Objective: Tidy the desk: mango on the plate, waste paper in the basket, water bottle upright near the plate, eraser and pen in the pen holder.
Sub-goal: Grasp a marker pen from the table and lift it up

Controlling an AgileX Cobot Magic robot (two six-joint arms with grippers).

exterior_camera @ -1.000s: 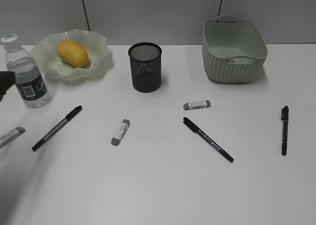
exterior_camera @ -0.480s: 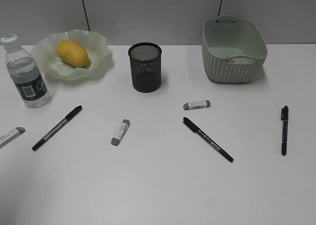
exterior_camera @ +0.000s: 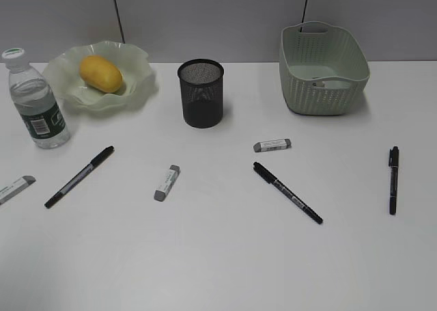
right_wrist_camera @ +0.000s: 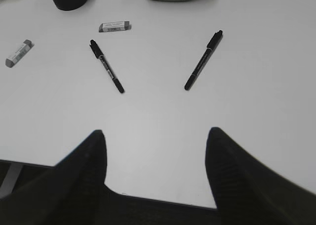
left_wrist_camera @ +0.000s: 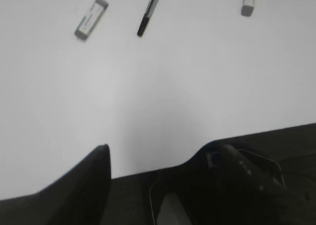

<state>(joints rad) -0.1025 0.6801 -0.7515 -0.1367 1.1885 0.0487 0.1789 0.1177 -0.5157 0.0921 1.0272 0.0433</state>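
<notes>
While both my left gripper [left_wrist_camera: 158, 156] and right gripper [right_wrist_camera: 155, 136] hover spread and empty, the mango [exterior_camera: 100, 73] sits in the plate [exterior_camera: 140, 85], water bottle [exterior_camera: 35, 102] upright just beside it on the surface [exterior_camera: 218, 256].

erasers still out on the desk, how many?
3. Far-left eraser at the desk's left edge; middle eraser in front of the pen holder; right eraser nearer the basket. Any inside the mesh holder can't be ruled out.

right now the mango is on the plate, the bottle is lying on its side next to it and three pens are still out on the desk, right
Not quite. The exterior view shows the water bottle standing upright beside the plate, cap on top. The rest holds: the mango is on the plate and three pens lie on the desk.
</notes>
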